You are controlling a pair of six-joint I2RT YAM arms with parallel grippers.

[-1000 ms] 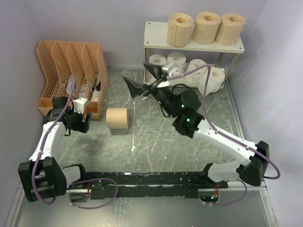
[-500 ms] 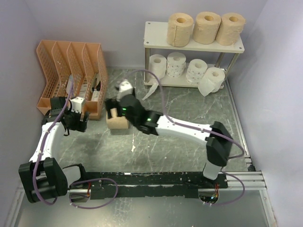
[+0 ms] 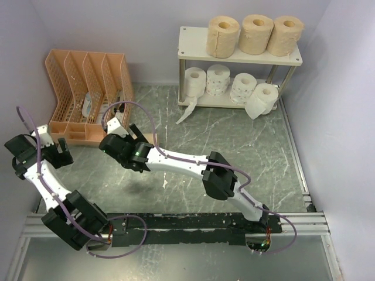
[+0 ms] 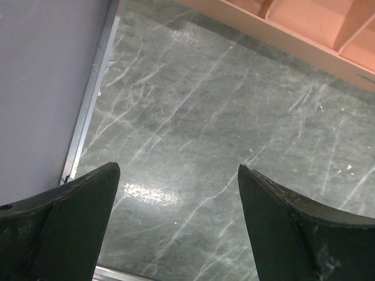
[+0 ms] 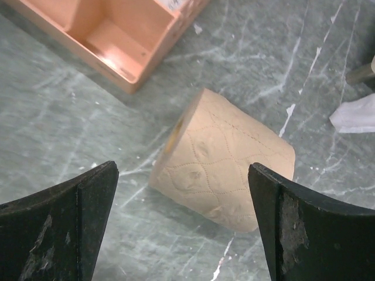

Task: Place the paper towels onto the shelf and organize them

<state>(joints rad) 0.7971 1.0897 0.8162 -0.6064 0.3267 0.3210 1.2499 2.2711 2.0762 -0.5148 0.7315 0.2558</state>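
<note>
One tan paper towel roll (image 5: pixel 225 170) lies on its side on the green table. My right gripper (image 5: pixel 181 170) is open and hovers over it, one finger on each side, not touching. In the top view the right gripper (image 3: pixel 130 142) covers the roll except a tan sliver (image 3: pixel 150 139). The shelf (image 3: pixel 190 44) stands at the back right. It has three tan rolls (image 3: pixel 256 34) on the top board and several white rolls (image 3: pixel 218 79) on the lower one. My left gripper (image 4: pixel 176 175) is open and empty over bare table at the far left (image 3: pixel 58 153).
The orange slotted organizer (image 3: pixel 88 96) stands at the back left, and its corner shows in the right wrist view (image 5: pixel 117 35) close to the roll. A loose white paper tail (image 3: pixel 184 114) trails from the lower shelf. The purple wall (image 4: pixel 47 88) is beside my left gripper.
My right arm has swung from in front of the shelf leftward and now hangs over the tan roll. My left arm has pulled back from the organizer to the far left.
</note>
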